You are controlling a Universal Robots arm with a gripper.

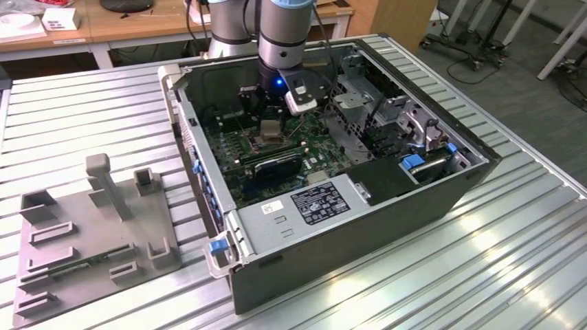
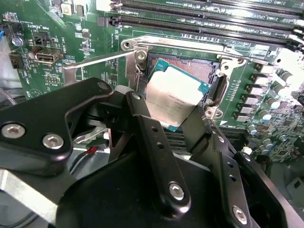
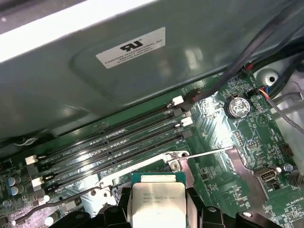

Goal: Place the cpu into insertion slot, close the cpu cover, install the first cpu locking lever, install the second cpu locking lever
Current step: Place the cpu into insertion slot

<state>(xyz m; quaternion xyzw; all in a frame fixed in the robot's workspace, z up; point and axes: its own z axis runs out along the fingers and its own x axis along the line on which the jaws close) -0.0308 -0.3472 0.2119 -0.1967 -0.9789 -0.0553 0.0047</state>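
Jaws clamp the cpu by its edges; it hangs tilted over the insertion slot.

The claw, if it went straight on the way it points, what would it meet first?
Probably the insertion slot: the claw holds the cpu tilted over it, so the chip would touch there first. The gap left is hard to judge.

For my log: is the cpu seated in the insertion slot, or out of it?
Out. The claw grips the cpu, askew above the insertion slot, whose pin field shows bare in the second wrist view.
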